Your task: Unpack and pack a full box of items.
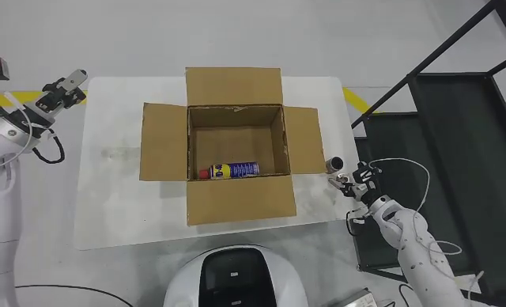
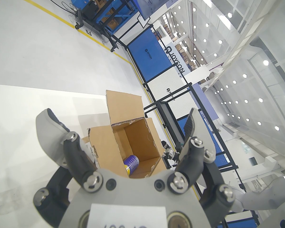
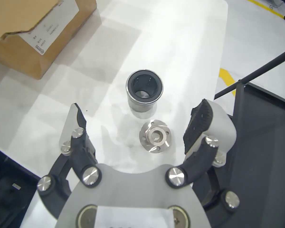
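Note:
An open cardboard box (image 1: 237, 139) stands in the middle of the white table (image 1: 118, 196), flaps spread. Inside, against its near wall, lies a blue, yellow and red spray can (image 1: 229, 170), also seen end-on as the spray can (image 2: 131, 163) in the box (image 2: 137, 141). At the table's right edge an upright metal sleeve (image 3: 144, 93) with a black bore stands beside a small metal flange (image 3: 154, 136). My right gripper (image 3: 139, 122) hangs open just above the flange, holding nothing. My left gripper (image 2: 123, 126) is open and empty, off the table's far left corner (image 1: 67, 87).
A dark metal rack (image 1: 443, 141) stands right beside the table's right edge, close to the right arm. The sleeve (image 1: 335, 162) sits just off the box's right flap. Bare tabletop lies left of the box and along the front edge.

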`<state>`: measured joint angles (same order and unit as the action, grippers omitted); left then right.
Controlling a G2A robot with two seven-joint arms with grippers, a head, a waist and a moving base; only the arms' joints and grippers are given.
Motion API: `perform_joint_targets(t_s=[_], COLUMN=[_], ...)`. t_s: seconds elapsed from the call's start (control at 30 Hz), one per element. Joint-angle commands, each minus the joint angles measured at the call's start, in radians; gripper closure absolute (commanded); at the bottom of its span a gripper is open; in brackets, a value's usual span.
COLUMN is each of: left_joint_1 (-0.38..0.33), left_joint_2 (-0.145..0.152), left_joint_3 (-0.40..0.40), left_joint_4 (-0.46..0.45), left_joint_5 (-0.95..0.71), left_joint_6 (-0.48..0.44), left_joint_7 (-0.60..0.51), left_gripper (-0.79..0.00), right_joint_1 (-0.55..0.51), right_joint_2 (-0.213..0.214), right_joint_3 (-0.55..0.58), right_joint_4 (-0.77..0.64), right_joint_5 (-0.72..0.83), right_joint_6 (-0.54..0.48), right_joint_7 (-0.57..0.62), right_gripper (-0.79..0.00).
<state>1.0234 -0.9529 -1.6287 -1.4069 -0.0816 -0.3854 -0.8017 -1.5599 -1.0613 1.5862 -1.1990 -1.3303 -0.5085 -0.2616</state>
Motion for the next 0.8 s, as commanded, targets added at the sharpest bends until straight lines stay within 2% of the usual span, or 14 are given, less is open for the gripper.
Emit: perform_joint_targets(t_s=[0.0,0.23,0.5,0.53,0.7,0.73,0.77], left_joint_1=[0.0,0.0,0.0,0.0,0.0,0.0,0.0], left_joint_2=[0.0,0.0,0.0,0.0,0.0,0.0,0.0], left_joint_3=[0.0,0.0,0.0,0.0,0.0,0.0,0.0], left_joint_4=[0.0,0.0,0.0,0.0,0.0,0.0,0.0], left_joint_5=[0.0,0.0,0.0,0.0,0.0,0.0,0.0], left_joint_6=[0.0,0.0,0.0,0.0,0.0,0.0,0.0], left_joint_7=[0.0,0.0,0.0,0.0,0.0,0.0,0.0], left_gripper=[-0.785,-0.785,-0.785,-0.785,-0.785,-0.785,-0.785], right_joint_1=[-0.001,-0.002,0.048,0.054,0.086,0.091,0.095], right_joint_2=[0.0,-0.001,-0.007,-0.008,-0.012,-0.013,-0.013], right_joint_3=[0.0,-0.001,-0.029,-0.034,-0.05,-0.053,-0.055], right_joint_4=[-0.001,0.0,0.09,0.102,0.156,0.164,0.171], right_joint_5=[0.003,0.008,0.028,0.03,0.048,0.048,0.046], right_joint_6=[0.0,-0.002,0.019,0.022,0.014,0.012,0.01], right_joint_7=[0.001,0.004,0.078,0.083,0.094,0.093,0.09], right_gripper=[-0.785,-0.785,-0.776,-0.711,-0.511,-0.486,-0.505])
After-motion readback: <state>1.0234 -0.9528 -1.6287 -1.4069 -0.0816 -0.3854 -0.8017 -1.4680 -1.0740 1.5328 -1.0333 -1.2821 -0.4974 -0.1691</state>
